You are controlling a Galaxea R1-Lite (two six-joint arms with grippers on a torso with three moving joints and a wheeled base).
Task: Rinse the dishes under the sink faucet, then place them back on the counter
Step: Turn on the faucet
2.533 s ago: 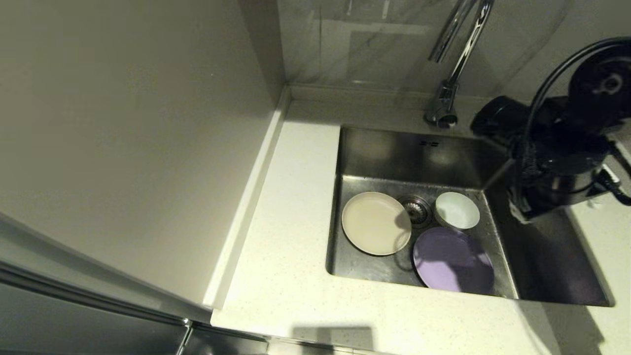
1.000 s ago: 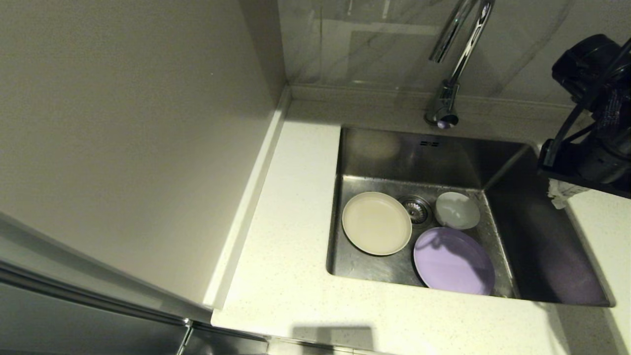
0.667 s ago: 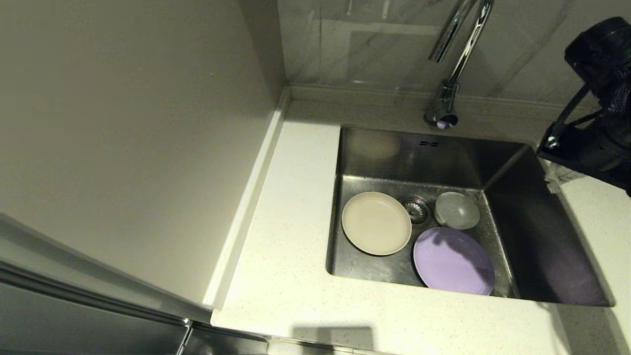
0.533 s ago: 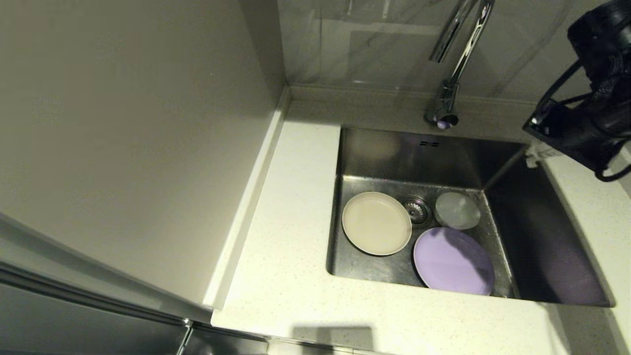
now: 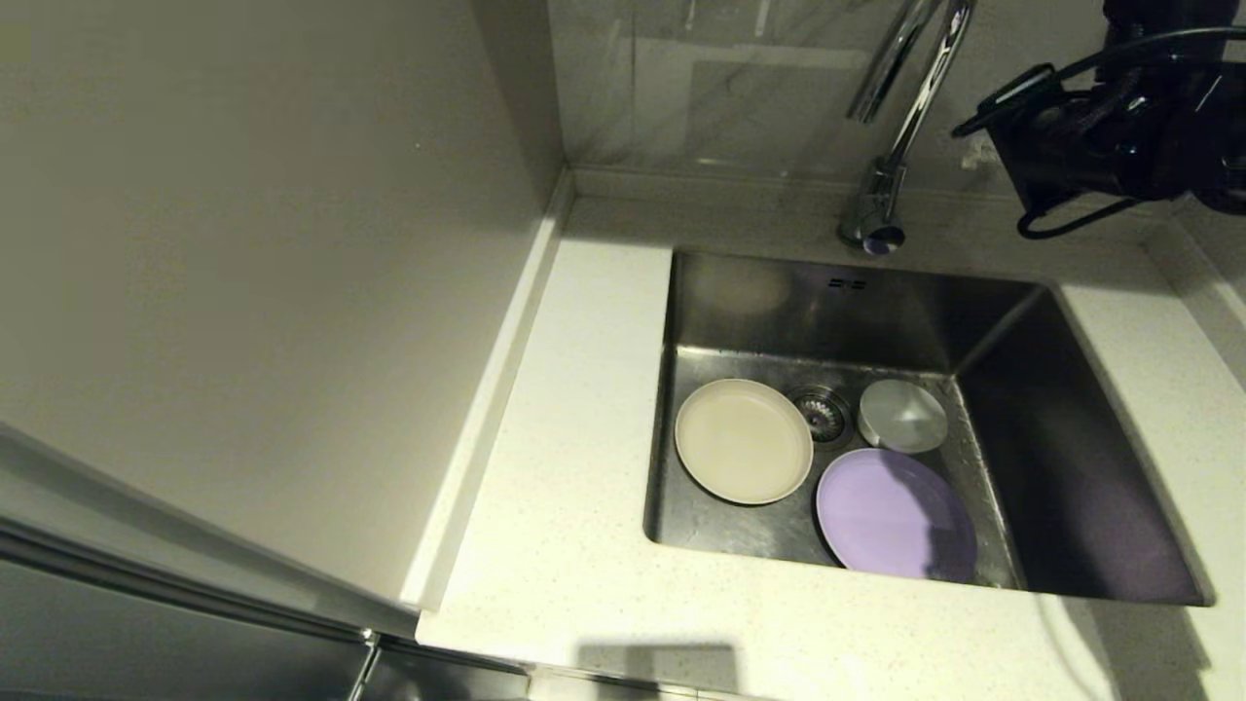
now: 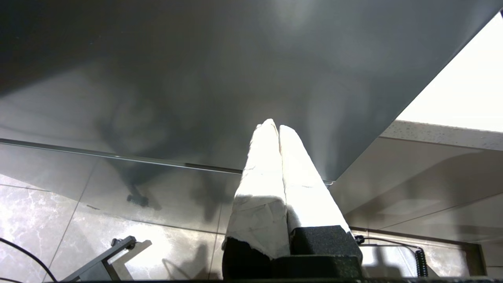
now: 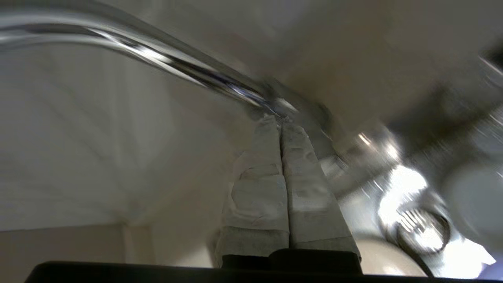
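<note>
The dishes lie on the floor of the sink: a cream plate at the left, a small white bowl at the back right, and a purple plate at the front. The chrome faucet rises behind the sink. My right gripper hangs high at the back right and points toward the faucet's neck. The right wrist view shows this gripper shut and empty, its tips close to the faucet tube. My left gripper is shut and empty, parked in front of a dark panel.
A tall pale wall panel borders the counter on the left. A tiled back wall stands behind the low raised edge. The round drain strainer sits between the dishes. Counter surface runs left of, in front of and right of the sink.
My right arm has risen from over the sink's right edge and swung back toward the faucet, its gripper still shut. The dishes have not moved.
</note>
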